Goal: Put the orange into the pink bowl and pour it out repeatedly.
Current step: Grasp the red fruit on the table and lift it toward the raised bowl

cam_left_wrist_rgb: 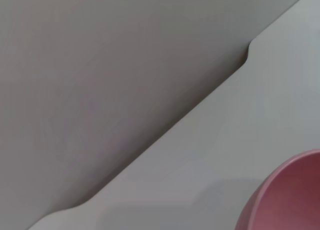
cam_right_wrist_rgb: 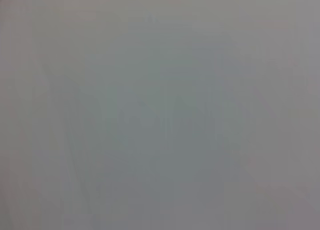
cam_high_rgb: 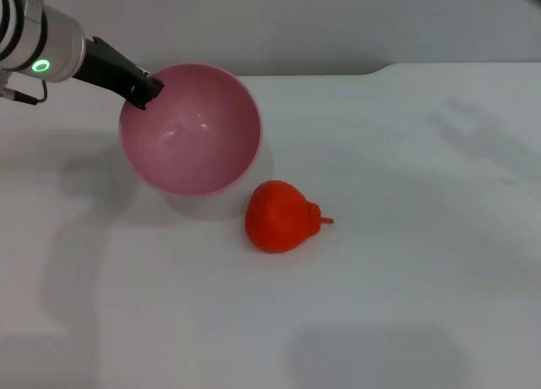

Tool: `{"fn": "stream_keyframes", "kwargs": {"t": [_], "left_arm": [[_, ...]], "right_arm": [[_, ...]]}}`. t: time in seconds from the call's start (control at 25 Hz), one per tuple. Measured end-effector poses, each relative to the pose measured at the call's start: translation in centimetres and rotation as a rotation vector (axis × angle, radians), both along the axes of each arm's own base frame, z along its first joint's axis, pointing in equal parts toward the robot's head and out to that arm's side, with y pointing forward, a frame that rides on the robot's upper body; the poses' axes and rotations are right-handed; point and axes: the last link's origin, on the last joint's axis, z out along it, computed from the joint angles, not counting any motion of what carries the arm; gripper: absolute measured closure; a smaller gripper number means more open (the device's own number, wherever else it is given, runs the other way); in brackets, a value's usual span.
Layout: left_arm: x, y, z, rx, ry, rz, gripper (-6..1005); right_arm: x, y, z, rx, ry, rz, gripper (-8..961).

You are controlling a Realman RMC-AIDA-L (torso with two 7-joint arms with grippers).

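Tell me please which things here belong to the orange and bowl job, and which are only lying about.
Belong to the job:
- orange, lying on the table beside the bowl
- pink bowl, tilted, empty
- left claw, gripping the bowl's rim

Only lying about:
- nothing else; just the white table

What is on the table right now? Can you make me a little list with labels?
bowl: pink bowl, tilted with its opening toward the camera, empty
fruit: orange, lying on the white table just beside the bowl, not inside
left end effector: gripping the bowl's rim
right end effector: not in view
step left: orange goes into the bowl
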Motion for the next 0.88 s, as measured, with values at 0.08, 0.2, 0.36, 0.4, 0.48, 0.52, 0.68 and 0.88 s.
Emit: {"fn": "stream_keyframes", "kwargs": {"t": [0.08, 0.2, 0.36, 0.4, 0.48, 0.52, 0.68, 0.88], "left_arm": [[-0.1, 0.0, 0.1, -0.004, 0.016, 0.003, 958], [-0.2, -0.1, 0.1, -0.01, 0.037, 0.007, 958], [-0.3, -0.2, 0.0, -0.017, 0.043, 0.014, 958], [-0.3, -0.2, 0.0, -0.016, 0.041, 0.016, 958], [-0.4, -0.1, 0.1, -0.014, 0.039, 0.018, 958], [-0.4, -0.1, 0.1, -0.013, 0.038, 0.019, 958], [-0.2, -0.1, 0.2, -0.011, 0.041, 0.016, 958], [0.1, 0.1, 0.2, -0.01, 0.043, 0.01, 958]], "right_arm": [[0.1, 1.1, 0.0, -0.082, -0.139, -0.07, 461], [-0.5, 2.5, 0.3, -0.167, -0.349, -0.167, 464], [-2.6, 4.2, 0.0, -0.226, -0.615, -0.285, 468], [-3.3, 4.6, -0.5, -0.244, -0.699, -0.309, 469], [-4.7, 5.3, -1.9, -0.293, -0.807, -0.334, 471], [-5.6, 5.6, -3.0, -0.334, -0.857, -0.328, 472], [-8.8, 5.5, -7.4, -0.482, -0.976, -0.22, 476], [-9.9, 4.3, -10.9, -0.592, -1.056, -0.13, 481]]}}
